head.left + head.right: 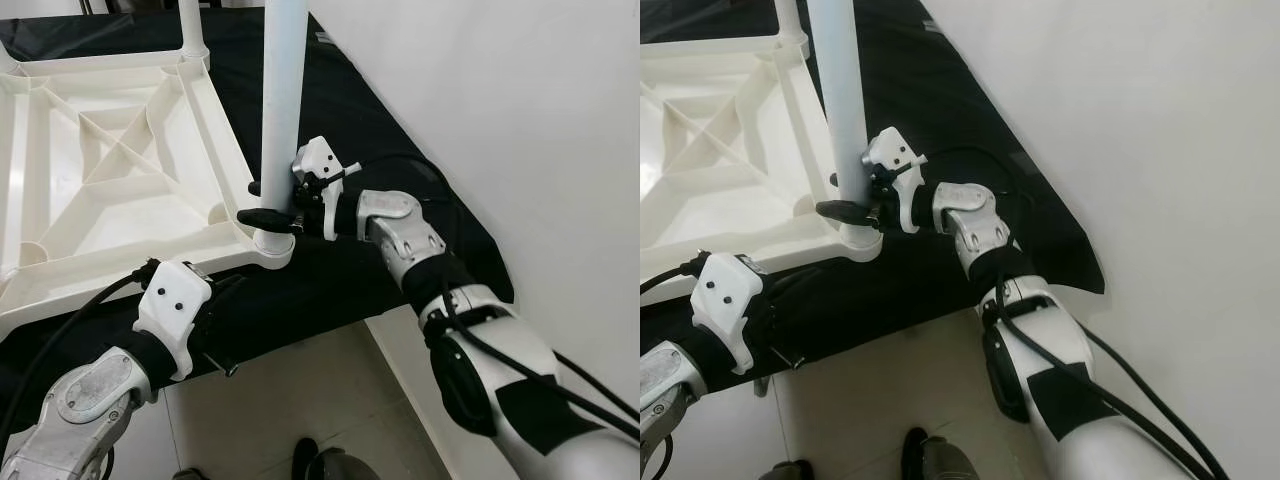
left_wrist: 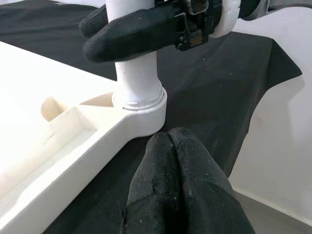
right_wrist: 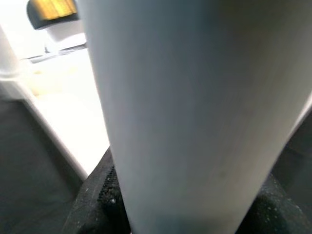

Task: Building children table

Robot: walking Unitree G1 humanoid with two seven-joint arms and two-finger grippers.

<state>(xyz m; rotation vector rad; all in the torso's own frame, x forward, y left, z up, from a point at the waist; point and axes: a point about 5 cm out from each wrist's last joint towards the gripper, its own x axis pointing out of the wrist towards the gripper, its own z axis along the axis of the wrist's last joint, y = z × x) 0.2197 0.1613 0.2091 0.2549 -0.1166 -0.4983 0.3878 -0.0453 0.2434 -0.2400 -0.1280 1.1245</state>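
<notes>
A little white table top (image 1: 110, 160) lies upside down on a black cloth (image 1: 330, 110), so its corner holes face up and the legs can go in. One white leg (image 1: 282, 100) stands straight up in the round socket (image 1: 272, 248) at the near right corner, at about 5 o'clock on the table top.

The right claw (image 1: 272, 203) comes in from 3 o'clock and squeezes the leg low down, just above the socket. I think it grips there so it can push the leg in tight without it wobbling.

The left claw (image 2: 170, 161) waits at 7 o'clock, close to the socket but not touching it. Its two black fingers (image 2: 187, 195) are pressed together with nothing between them.

Another leg (image 1: 192, 25) already stands in the far corner at 12 o'clock.
</notes>
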